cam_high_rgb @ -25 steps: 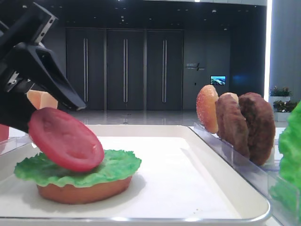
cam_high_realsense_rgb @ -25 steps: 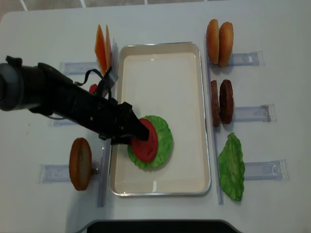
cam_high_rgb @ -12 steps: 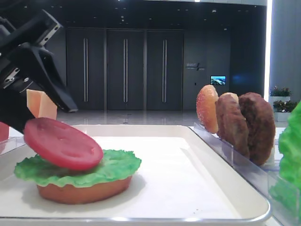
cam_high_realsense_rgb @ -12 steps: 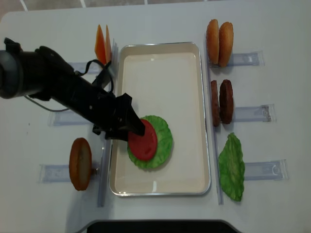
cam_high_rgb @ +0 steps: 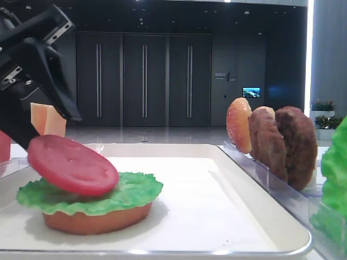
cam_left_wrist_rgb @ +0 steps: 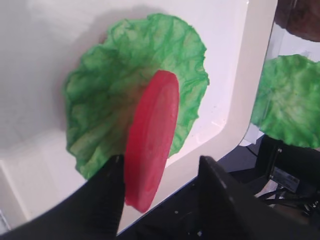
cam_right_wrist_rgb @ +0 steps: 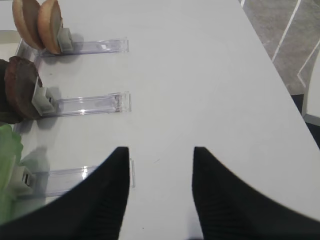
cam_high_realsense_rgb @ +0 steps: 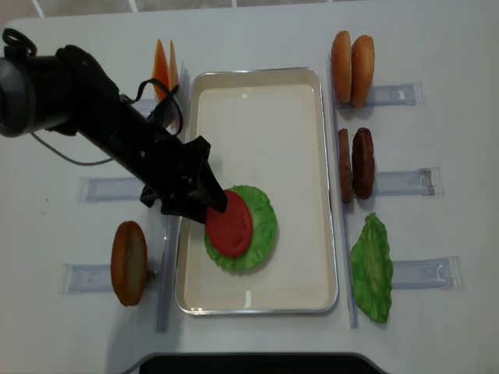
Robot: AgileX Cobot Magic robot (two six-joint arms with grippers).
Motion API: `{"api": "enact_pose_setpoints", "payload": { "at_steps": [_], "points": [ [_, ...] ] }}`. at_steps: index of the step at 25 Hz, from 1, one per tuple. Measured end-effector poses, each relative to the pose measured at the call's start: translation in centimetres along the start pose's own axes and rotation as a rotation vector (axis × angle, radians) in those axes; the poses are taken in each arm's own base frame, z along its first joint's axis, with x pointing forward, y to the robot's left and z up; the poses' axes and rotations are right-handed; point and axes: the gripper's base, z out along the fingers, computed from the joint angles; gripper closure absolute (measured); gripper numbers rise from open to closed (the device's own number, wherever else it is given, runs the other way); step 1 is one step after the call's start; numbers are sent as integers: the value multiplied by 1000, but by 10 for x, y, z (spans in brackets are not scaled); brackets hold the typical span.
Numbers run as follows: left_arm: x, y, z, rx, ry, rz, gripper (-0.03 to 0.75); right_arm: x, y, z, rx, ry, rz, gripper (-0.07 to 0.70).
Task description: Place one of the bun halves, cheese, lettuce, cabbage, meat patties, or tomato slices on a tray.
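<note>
A red tomato slice (cam_high_realsense_rgb: 229, 224) lies tilted on the lettuce (cam_high_realsense_rgb: 263, 226), which covers a bun half (cam_high_rgb: 97, 219) in the near part of the white tray (cam_high_realsense_rgb: 257, 117). My left gripper (cam_left_wrist_rgb: 160, 165) is open around the slice's left edge. In the left wrist view the slice (cam_left_wrist_rgb: 150, 150) leans against the left finger, with a wide gap to the right finger. My right gripper (cam_right_wrist_rgb: 160, 150) is open over bare table to the right of the holders, with nothing between its fingers.
Clear holders flank the tray. On the left are cheese slices (cam_high_realsense_rgb: 164, 74) and a bun half (cam_high_realsense_rgb: 129, 262). On the right are two bun halves (cam_high_realsense_rgb: 351, 58), two meat patties (cam_high_realsense_rgb: 355, 162) and a lettuce leaf (cam_high_realsense_rgb: 372, 269). The left arm crosses the tray's left rim.
The left jaws have spread off the tomato slice, and the arm has shifted only slightly. The slice has dropped lower onto the lettuce.
</note>
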Motion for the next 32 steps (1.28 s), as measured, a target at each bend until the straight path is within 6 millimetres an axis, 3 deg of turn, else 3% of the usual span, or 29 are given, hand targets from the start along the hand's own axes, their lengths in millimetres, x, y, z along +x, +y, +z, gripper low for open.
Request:
{"api": "enact_pose_setpoints", "payload": {
  "at_steps": [9, 23, 32],
  "points": [
    [8, -7, 13, -108, 53, 32, 353, 0, 0, 0, 0, 0, 0, 342],
    [14, 0, 11, -204, 119, 14, 353, 0, 0, 0, 0, 0, 0, 342],
    [-9, -27, -15, -198, 73, 94, 353, 0, 0, 0, 0, 0, 0, 342]
  ]
}}
